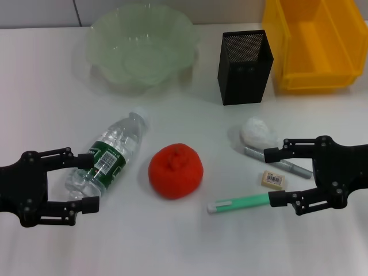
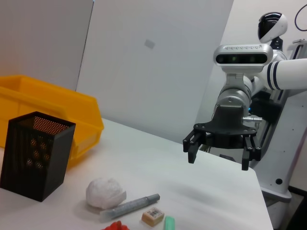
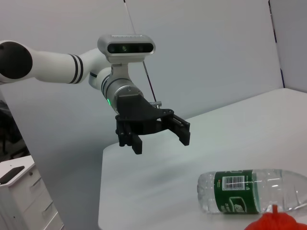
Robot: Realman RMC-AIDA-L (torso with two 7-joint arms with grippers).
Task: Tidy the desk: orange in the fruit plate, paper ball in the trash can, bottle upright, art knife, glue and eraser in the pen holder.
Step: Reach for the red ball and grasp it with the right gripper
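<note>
The orange (image 1: 176,171) sits mid-table, its top also in the right wrist view (image 3: 276,221). The bottle (image 1: 109,155) lies on its side to its left (image 3: 254,191). The fruit plate (image 1: 100,43) stands far left, the pen holder (image 1: 244,66) and trash can (image 1: 313,43) far right. The paper ball (image 1: 257,133), a grey tube, the eraser (image 1: 273,179) and a green art knife (image 1: 238,203) lie right of the orange. My left gripper (image 1: 89,183) is open, raised near the bottle's base. My right gripper (image 1: 272,177) is open, raised by the eraser.
The left wrist view shows the right gripper (image 2: 218,161) hovering above the table edge, with the pen holder (image 2: 33,153), trash can (image 2: 57,112), paper ball (image 2: 104,191) and eraser (image 2: 152,216) in front. The right wrist view shows the left gripper (image 3: 160,141) held above the table.
</note>
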